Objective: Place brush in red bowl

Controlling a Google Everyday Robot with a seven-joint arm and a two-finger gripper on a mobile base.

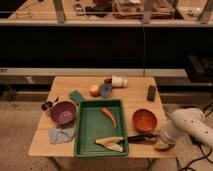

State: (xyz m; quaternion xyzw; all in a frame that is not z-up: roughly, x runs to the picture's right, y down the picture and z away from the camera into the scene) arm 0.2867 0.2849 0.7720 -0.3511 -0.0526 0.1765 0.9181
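The brush (140, 137) lay on the near right part of the table (135, 92), just in front of the red bowl (145, 120). It reached from the green tray (90, 132) to the gripper (160, 141) at its right end. Whether the gripper was clenched or released could not be told.

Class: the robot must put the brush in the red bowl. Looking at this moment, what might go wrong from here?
1. The brush lies near the front edge of the table, with the pincer at its right end. A slipped grasp might push it off.
2. The red bowl sits just behind the brush, so the arm may nudge it while lifting.
3. The brush looks about as long as the bowl is wide, so it may tip out.
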